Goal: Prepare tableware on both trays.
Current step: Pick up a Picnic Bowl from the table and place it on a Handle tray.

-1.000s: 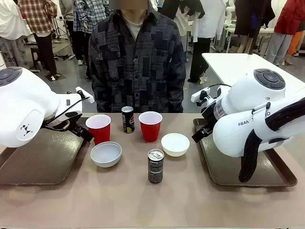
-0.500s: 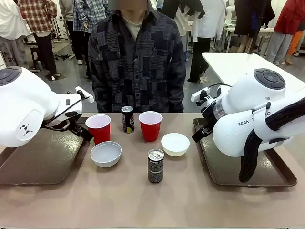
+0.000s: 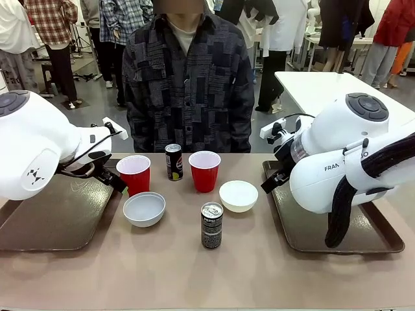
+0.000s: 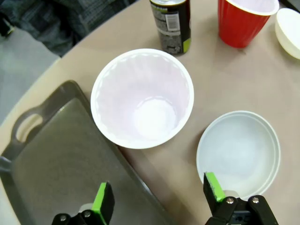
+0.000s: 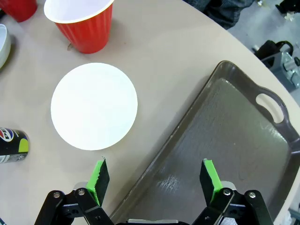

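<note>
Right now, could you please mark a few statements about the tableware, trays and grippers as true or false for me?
1. The left red cup and the right red cup stand off the trays. True.
2. The nearer can lies on its side. False: it stands upright.
3. The left gripper is shut on a cup. False: it is open and holds nothing.
4. The white bowl sits between the nearer can and the right tray. True.
5. The grey bowl rests on the left tray. False: it rests on the table beside it.
6. The right gripper is open. True.
</note>
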{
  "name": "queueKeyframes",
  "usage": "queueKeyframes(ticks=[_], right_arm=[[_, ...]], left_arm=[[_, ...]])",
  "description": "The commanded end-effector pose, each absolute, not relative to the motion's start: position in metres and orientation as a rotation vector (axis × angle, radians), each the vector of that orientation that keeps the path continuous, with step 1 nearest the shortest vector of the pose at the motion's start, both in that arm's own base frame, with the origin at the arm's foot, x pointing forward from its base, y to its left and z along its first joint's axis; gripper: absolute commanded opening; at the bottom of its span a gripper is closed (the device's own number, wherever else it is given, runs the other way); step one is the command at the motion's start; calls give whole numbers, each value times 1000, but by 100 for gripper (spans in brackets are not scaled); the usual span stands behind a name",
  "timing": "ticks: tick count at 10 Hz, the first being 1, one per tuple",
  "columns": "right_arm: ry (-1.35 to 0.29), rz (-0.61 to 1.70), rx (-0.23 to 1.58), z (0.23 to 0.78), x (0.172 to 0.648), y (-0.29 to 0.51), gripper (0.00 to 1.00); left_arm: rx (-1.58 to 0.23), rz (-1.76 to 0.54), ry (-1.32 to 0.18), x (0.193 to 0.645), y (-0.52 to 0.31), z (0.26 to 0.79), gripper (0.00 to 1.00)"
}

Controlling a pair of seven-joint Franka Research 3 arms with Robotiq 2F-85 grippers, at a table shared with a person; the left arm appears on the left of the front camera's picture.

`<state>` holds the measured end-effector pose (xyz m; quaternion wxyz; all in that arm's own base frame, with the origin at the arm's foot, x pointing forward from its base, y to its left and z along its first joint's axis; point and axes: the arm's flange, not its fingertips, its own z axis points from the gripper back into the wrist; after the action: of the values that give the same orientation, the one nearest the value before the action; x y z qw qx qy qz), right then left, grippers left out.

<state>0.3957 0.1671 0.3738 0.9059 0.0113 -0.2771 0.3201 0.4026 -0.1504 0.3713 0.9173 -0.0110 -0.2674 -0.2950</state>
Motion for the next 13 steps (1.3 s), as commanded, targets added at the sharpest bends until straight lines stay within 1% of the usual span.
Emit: queueKeyframes(ticks=[1,5,6,7,8,9,10,11,12,13], right_arm=[[-572,661,23,374,396,167,100],[-572,661,23,374,396,167,100],[-570,720,57,388,393,160,100],[-594,742,47,405,388,148,100],[-590,748,20,430,384,125,100],[-596,745,8,450,379,109,100],[-611,741,-42,467,378,89,100],[-592,722,-129,470,379,67,100],[-526,688,-208,471,383,43,100],[-460,690,-248,465,377,26,100]], left_arm=[[-22,-607,-550,403,-150,371,100],[-22,-607,-550,403,-150,371,100],[-23,-607,-550,403,-150,371,100],[-14,-644,-555,383,-144,389,100],[-47,-714,-559,353,-124,404,100],[-43,-732,-545,336,-107,416,100],[-42,-754,-506,325,-84,415,100],[-36,-771,-453,307,-73,418,100],[-49,-802,-397,290,-67,415,100],[-53,-830,-345,278,-68,412,100]])
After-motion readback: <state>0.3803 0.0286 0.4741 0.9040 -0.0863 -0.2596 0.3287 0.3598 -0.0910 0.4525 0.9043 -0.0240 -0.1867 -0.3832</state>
